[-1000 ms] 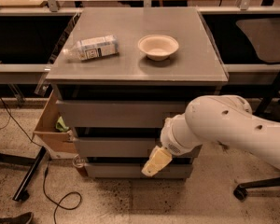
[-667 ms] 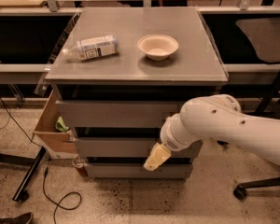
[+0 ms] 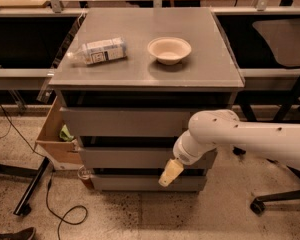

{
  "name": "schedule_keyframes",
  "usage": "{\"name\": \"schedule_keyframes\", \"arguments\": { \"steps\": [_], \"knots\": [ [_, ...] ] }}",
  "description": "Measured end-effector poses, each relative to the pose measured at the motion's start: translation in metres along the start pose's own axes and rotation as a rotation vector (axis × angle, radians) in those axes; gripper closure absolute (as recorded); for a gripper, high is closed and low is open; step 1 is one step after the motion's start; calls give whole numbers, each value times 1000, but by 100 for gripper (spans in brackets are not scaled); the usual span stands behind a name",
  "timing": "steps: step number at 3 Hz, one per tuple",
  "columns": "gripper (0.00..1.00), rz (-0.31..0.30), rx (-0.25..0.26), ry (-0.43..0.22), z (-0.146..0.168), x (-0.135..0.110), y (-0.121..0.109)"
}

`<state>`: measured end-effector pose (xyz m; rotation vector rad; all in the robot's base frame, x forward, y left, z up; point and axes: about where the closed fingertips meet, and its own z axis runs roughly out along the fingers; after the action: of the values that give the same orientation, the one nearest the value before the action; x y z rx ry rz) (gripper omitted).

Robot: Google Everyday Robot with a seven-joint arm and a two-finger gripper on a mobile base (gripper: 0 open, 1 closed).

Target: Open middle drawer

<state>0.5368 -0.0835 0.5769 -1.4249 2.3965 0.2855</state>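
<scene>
The grey cabinet (image 3: 150, 74) has three drawers. The middle drawer (image 3: 125, 157) shows a plain flat grey front with dark gaps above and below it. It sits about flush with the other fronts. My gripper (image 3: 170, 172) is a cream-coloured tip at the end of the white arm (image 3: 240, 139). It hangs in front of the right part of the middle drawer's lower edge, over the gap above the bottom drawer (image 3: 140, 183). The top drawer (image 3: 125, 122) has a taller front.
On the cabinet top lie a plastic bottle (image 3: 101, 50) on its side and a beige bowl (image 3: 169, 49). A cardboard box (image 3: 57, 136) stands left of the cabinet. A black cable (image 3: 55, 209) lies on the floor. A chair base (image 3: 275, 199) is at the right.
My arm and gripper have moved lower at the middle drawer's front. The drawers have not visibly moved.
</scene>
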Motion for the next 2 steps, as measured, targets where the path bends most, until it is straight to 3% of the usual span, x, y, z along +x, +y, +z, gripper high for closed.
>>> {"name": "schedule_keyframes", "arguments": {
  "steps": [1,2],
  "knots": [
    [0,17,-72,41,33,16,2],
    [0,16,-74,39,33,16,2]
  ]
}}
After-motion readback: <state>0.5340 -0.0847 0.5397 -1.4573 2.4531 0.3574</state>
